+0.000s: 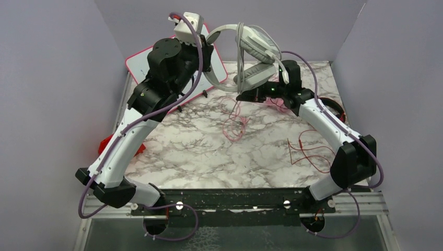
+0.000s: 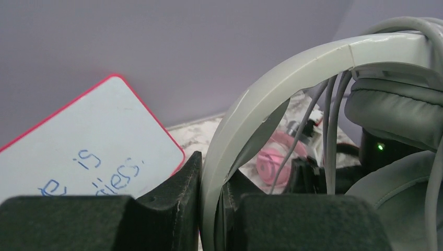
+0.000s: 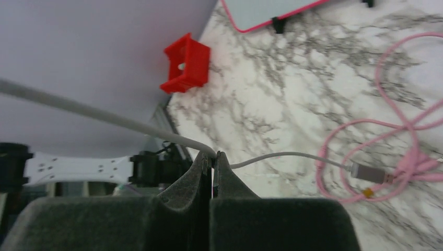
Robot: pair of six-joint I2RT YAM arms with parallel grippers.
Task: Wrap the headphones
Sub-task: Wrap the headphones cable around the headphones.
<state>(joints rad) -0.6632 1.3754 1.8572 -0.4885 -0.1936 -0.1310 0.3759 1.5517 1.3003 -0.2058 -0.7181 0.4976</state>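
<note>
Headphones, grey pair (image 1: pixel 253 52): held off the bench (image 1: pixel 209 151), at 12 o'clock in the overhead view. Left pincer (image 2: pixel 213 201) is clamped tight on the headband (image 2: pixel 271 78). Right pincer (image 3: pixel 211 167) is pinched closed on the grey cable (image 3: pixel 104 117). The pair hangs near the right pincer, at its 12 o'clock. We judge the right arm does the winding.

You can read blue handwriting on the flat white board with the pink-red rim (image 2: pixel 99 130) in the left wrist view: the word "is" is clear. Below it you get only fragments, a lone "e" and letters ending in "ies", the rest hidden.
</note>
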